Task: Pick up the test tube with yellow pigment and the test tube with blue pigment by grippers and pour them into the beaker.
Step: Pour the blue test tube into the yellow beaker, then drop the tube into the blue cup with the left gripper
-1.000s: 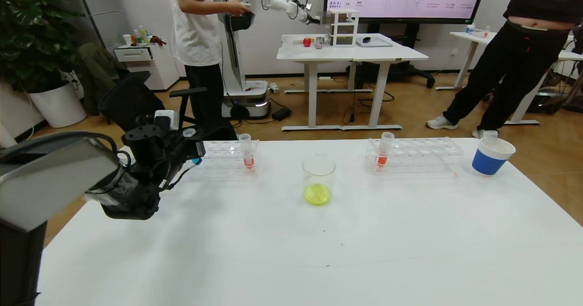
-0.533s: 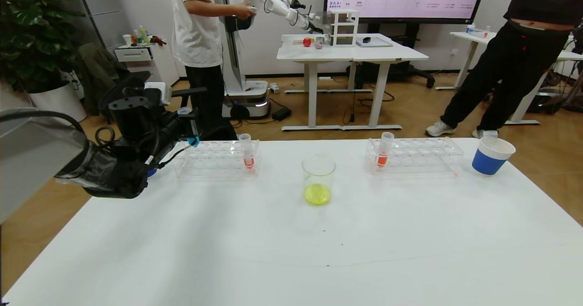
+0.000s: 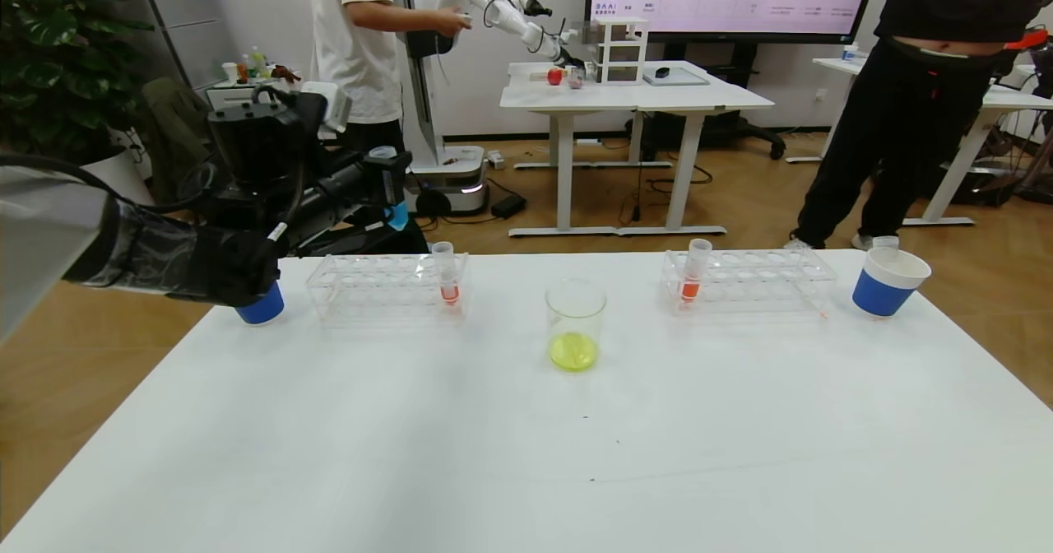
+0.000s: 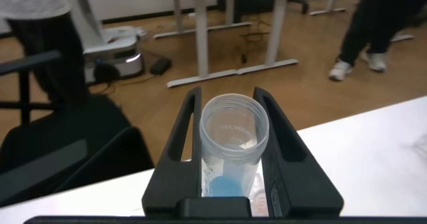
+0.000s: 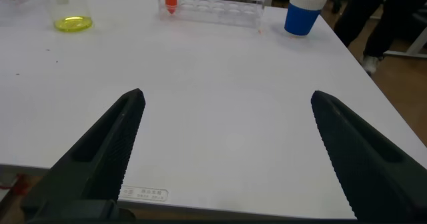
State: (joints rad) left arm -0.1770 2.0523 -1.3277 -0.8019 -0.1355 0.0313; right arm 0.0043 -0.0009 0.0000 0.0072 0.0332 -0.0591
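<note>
My left gripper (image 3: 388, 184) is shut on the test tube with blue pigment (image 3: 395, 207) and holds it in the air above and behind the left end of the left rack (image 3: 387, 288). In the left wrist view the open-topped tube (image 4: 233, 134) sits between the two fingers of the left gripper (image 4: 227, 96), with blue liquid at its bottom. The beaker (image 3: 575, 322) stands mid-table, to the right of the gripper, with yellow liquid in its bottom. The test tube with yellow pigment is not in view. My right gripper (image 5: 227, 151) is open and empty over the table's near edge.
Each clear rack holds one orange-red tube: at the right end of the left rack, and at the left end of the right rack (image 3: 757, 280). Blue-and-white paper cups stand at far left (image 3: 262, 306) and far right (image 3: 887, 281). People and desks stand beyond the table.
My left gripper has risen and moved right with the blue tube in it, uncovering the left paper cup. The beaker and the racks have not moved.
</note>
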